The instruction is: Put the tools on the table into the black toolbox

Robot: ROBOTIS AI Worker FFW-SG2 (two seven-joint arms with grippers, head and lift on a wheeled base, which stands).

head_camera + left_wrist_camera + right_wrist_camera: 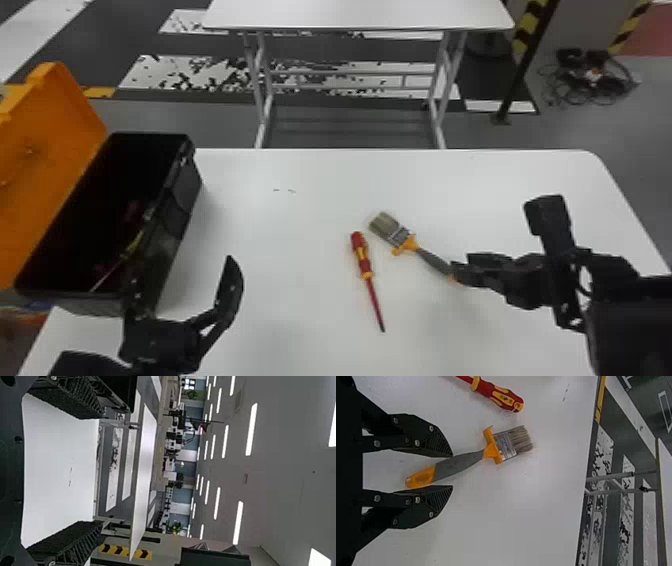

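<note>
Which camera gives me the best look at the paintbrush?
The right wrist view: it shows the paintbrush close up and whole, its handle end between the open fingers of the right hand. The head view shows its bristles, collar and handle from farther off, the handle's end partly hidden by that hand.

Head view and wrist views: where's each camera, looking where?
Head view: on the head, looking forward and down; black left claw, black right claw.
Left wrist view: left wrist, looking across the white table to the grey ceiling; left claw.
Right wrist view: right wrist, looking down at the table; right claw.
Head and right wrist views share the grey-handled paintbrush and red-yellow screwdriver.
</note>
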